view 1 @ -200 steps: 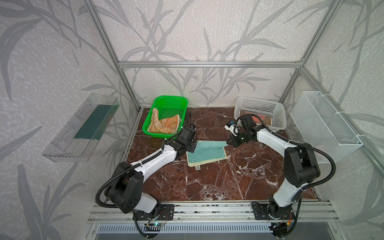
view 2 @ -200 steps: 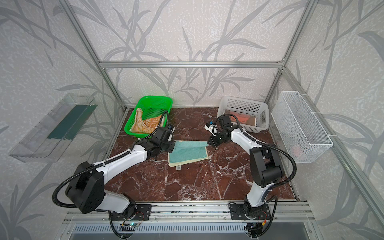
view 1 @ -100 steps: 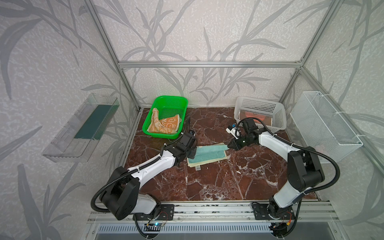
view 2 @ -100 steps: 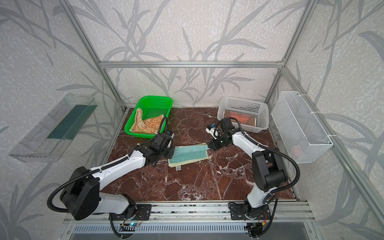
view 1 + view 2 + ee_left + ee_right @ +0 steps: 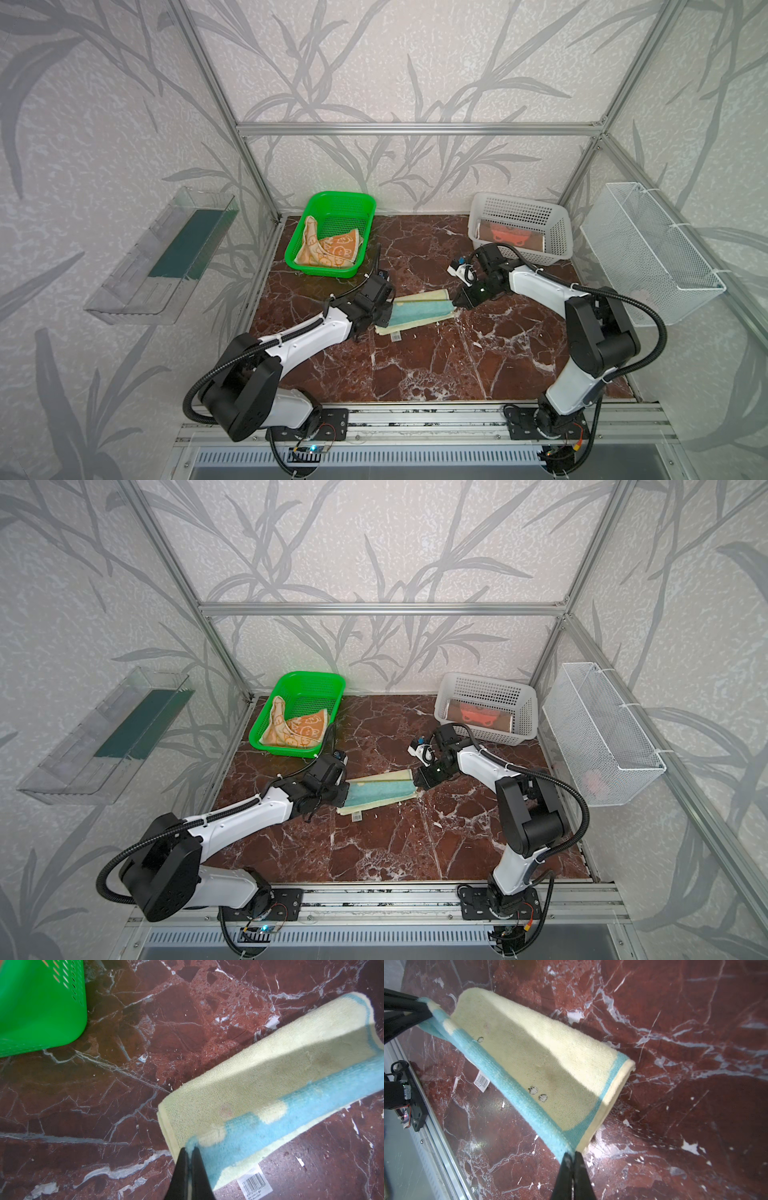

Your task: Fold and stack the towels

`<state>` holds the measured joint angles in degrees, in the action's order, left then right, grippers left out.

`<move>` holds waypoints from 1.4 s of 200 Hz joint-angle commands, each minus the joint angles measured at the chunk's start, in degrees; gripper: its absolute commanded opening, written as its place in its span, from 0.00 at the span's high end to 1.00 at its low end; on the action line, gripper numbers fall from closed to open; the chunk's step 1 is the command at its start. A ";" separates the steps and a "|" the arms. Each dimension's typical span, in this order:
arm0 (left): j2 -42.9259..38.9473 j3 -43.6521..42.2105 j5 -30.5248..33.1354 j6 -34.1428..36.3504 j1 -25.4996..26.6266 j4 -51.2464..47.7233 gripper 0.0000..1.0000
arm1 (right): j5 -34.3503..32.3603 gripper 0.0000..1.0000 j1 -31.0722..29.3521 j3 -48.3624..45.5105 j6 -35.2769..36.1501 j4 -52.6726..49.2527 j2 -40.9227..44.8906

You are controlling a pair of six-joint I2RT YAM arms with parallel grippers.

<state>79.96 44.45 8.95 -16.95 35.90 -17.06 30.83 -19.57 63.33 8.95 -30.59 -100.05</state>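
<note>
In both top views, the green basket (image 5: 338, 194) stands at the far left of the marble table (image 5: 436, 365). It holds the crumpled cartoon-face towel (image 5: 328, 251), which rests against its left wall. The white basket (image 5: 515, 208) stands at the far right and holds the salmon-orange towel (image 5: 509, 237), lying flat. On the right wall hangs a wire basket (image 5: 598, 712) with a small pinkish thing (image 5: 593, 780) in it, too blurred to name. On the left wall a clear shelf (image 5: 124, 299) carries a dark green strip (image 5: 183, 245). The pale yellow towel (image 5: 415, 311) lies mid-table between the baskets, part-folded. The left gripper (image 5: 384, 316) is at its left end and the right gripper (image 5: 457, 302) at its right end.

In the left wrist view, the left gripper (image 5: 190, 1150) has its jaws pinched tight on a teal corner of the pale yellow towel (image 5: 280, 1068). A barcode label (image 5: 254, 1181) sticks out beneath. A wall of the green basket (image 5: 41, 1012) shows nearby, its contents hidden.

In the right wrist view, the right gripper (image 5: 573, 1155) nips the other teal corner, jaws closed on the cloth. The towel's (image 5: 539, 1057) teal edge stretches up off the table to the left gripper (image 5: 428, 1006), while the fold behind rests on the marble.
</note>
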 commanded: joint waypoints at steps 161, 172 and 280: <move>-10.26 -4.02 1.96 -5.86 4.11 -4.54 0.54 | -2.95 0.73 -0.98 -7.52 -2.62 -1.92 7.97; -11.58 -4.32 2.26 -5.79 4.15 -4.13 0.53 | -3.26 0.73 -0.99 -7.52 -2.92 -1.82 8.99; -4.18 -4.48 0.73 -7.79 4.10 1.88 0.52 | -3.76 0.62 -0.98 -9.18 -14.59 11.00 6.69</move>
<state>73.17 39.22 9.89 -22.39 39.88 -15.68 27.88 -20.43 55.22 -1.06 -24.58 -91.39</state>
